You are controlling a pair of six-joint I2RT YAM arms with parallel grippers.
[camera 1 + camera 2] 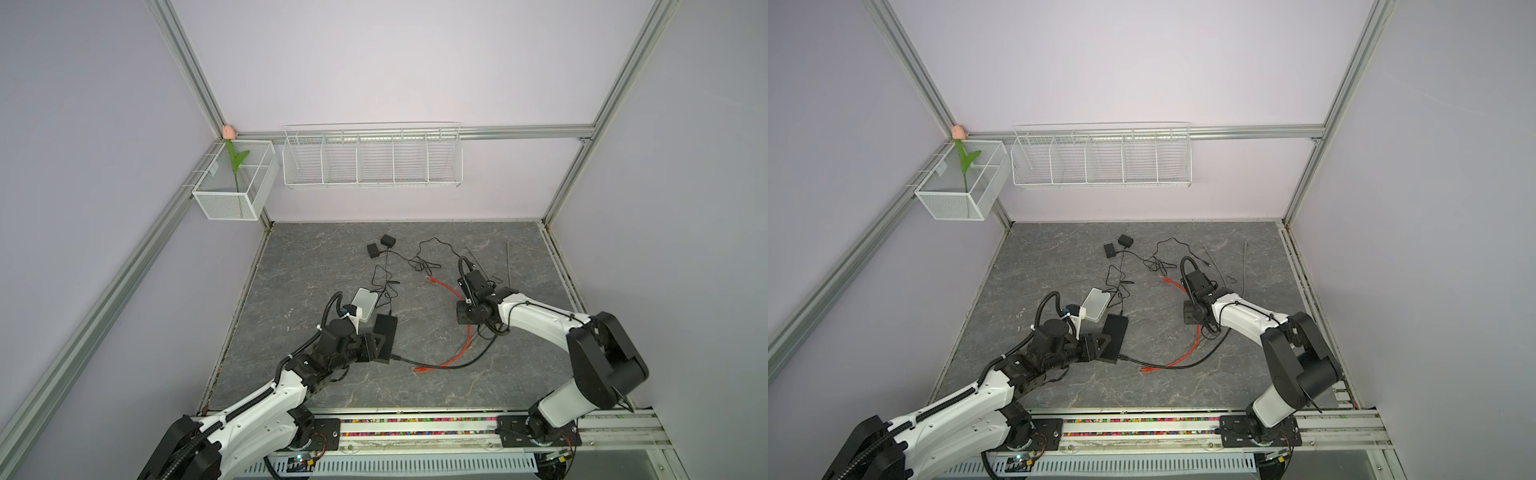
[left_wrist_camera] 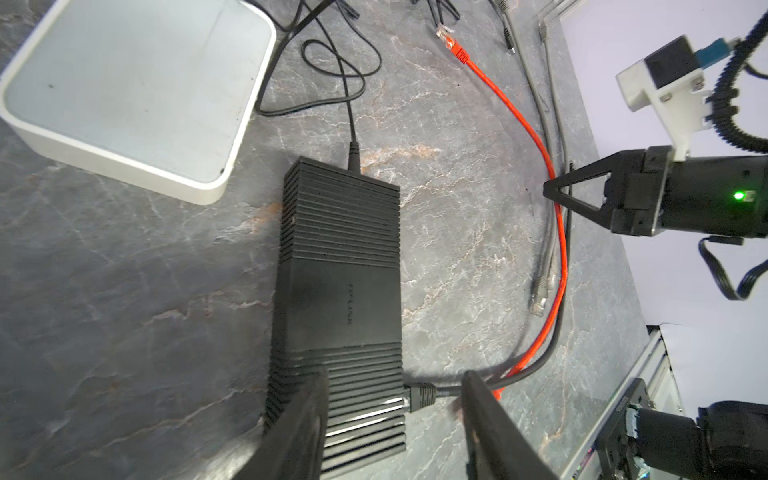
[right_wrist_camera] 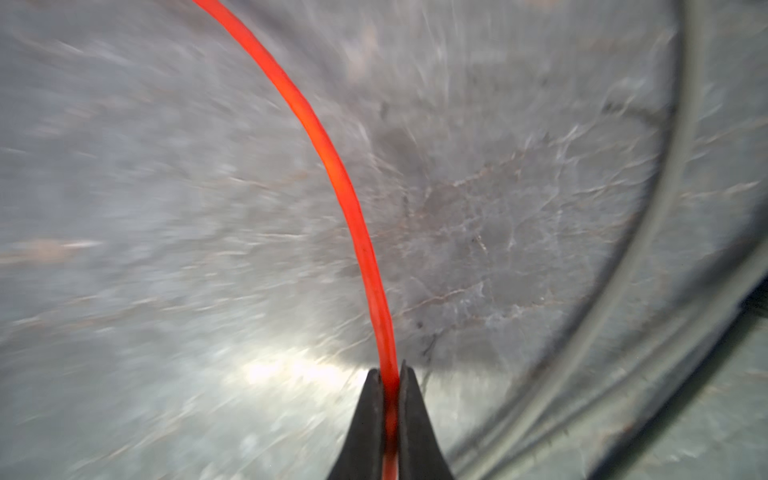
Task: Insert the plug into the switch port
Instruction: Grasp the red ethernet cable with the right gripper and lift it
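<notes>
Orange cable [image 3: 345,187] pinched mid-run in right gripper [image 3: 390,374], left gripper [image 2: 395,374] half-spread over black switch [image 2: 340,291]; plug [image 1: 417,369] loose on table [image 1: 332,257], insertion pending.

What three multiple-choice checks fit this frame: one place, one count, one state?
1. Relative to the black ribbed plastic switch, the white rounded plastic box lies: A on top; B beside it on the grey marbled table, apart; C underneath.
2. Count of small black adapter blocks toward the table's back: A none; B four; C two.
3. The right gripper has its jaws: A shut on the orange network cable; B wide open; C shut on nothing.

Answers: B, the left wrist view shows bare table between them; C, both top views show two side by side; A, the right wrist view shows the cable pinched between them.
</notes>
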